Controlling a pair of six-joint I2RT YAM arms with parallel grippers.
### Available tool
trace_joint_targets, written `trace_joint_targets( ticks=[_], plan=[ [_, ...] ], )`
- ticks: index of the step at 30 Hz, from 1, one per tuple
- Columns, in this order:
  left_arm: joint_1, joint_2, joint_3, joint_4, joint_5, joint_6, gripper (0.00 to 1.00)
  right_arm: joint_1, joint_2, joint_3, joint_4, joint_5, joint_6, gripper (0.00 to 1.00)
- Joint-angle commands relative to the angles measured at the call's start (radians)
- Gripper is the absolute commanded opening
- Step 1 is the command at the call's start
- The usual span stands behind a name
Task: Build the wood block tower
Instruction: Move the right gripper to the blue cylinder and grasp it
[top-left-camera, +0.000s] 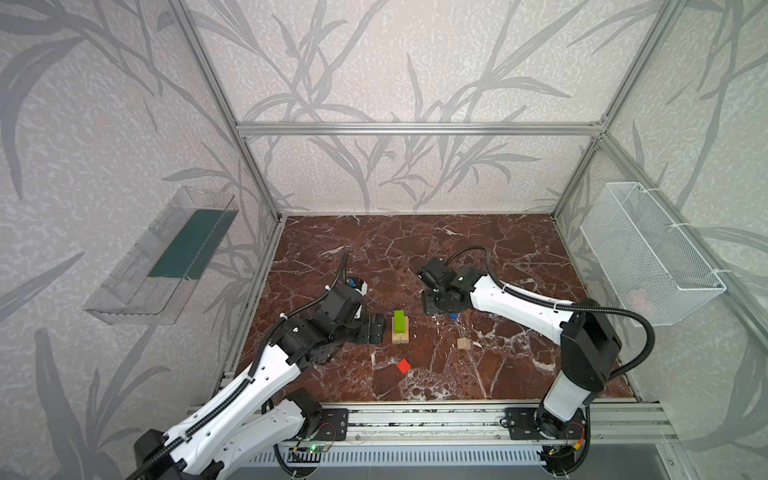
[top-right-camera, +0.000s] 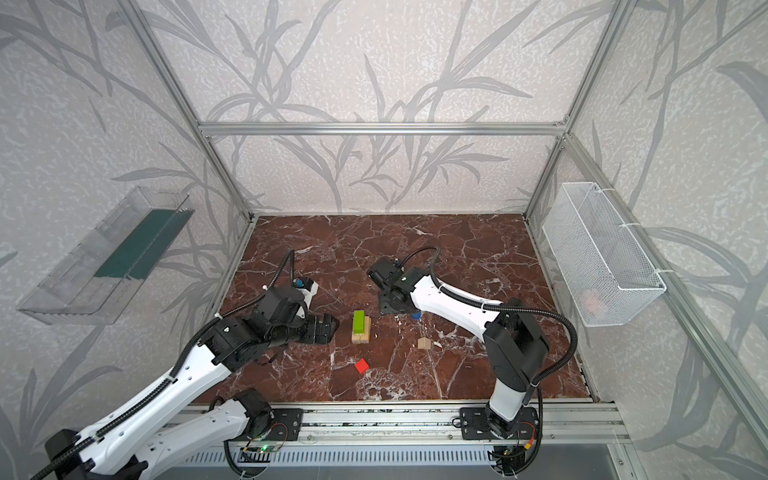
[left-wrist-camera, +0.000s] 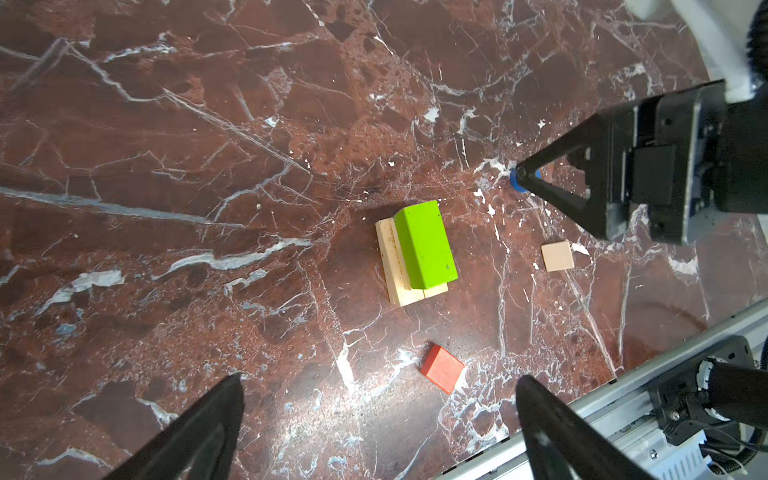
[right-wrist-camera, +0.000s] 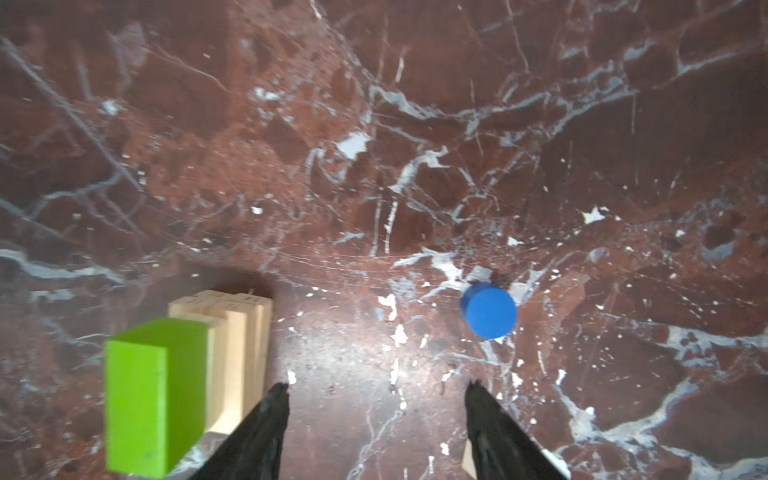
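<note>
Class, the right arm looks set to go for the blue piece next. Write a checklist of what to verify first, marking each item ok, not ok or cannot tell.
1. Right jaws open and empty: ok.
2. Blue piece between the right jaws: not ok; it lies beyond their tips.
3. Blue piece apart from the green block: ok.
4. Green block resting on the pale planks: ok.
5. Left jaws open, clear of the green block: ok.
6. How many planks lie under it: cannot tell.

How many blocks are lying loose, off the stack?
3: blue piece near the right gripper, pale pointed piece right of the stack, red cube in front of it. Others may be hidden.
</note>
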Motion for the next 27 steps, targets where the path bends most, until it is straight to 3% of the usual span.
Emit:
trace_joint_targets(
  ticks=[1, 12, 27],
  plan=[
    [0.005, 0.012, 0.058, 0.038, 0.057, 0.07, 1.0, -0.019, 0.0, -0.031, 0.009, -0.006, -0.081, 0.68],
    [0.016, -0.036, 0.003, 0.081, 0.09, 0.113, 1.0, -0.119, 0.047, -0.071, 0.016, 0.009, -0.129, 0.66],
    [0.052, -0.048, -0.011, 0.083, 0.089, 0.103, 1.0, -0.164, 0.141, -0.074, 0.045, 0.008, -0.168, 0.48]
  ],
)
